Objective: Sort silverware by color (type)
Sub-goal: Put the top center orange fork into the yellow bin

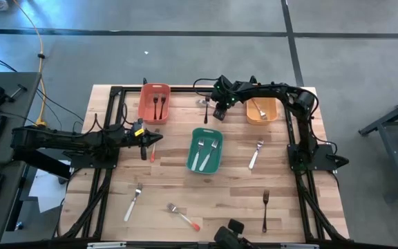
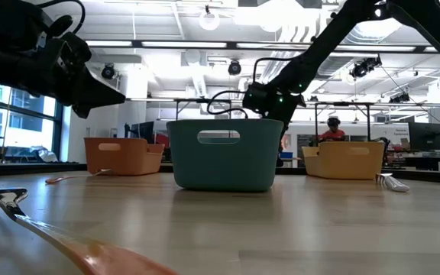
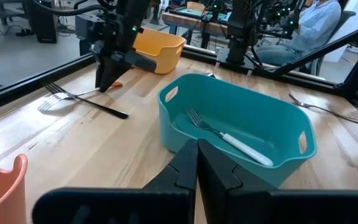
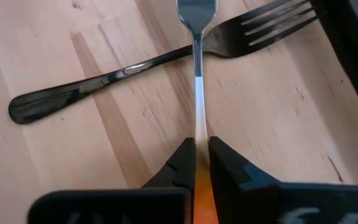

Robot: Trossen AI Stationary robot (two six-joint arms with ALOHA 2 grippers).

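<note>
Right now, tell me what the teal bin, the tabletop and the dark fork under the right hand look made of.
Teal bin: plastic by the look, matte, moulded walls with cut-out handles. Tabletop: light wood, visible grain and joined strips, satin finish. Dark fork: probably metal, glossy black coating, sharp reflections. The right hand, shut on an orange-handled utensil, holds it across that fork.

salmon bin [image 1: 153, 103], orange bin [image 1: 262, 111], teal bin [image 1: 205, 150].

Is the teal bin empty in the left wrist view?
No, a white-handled fork lies inside the teal bin.
</note>
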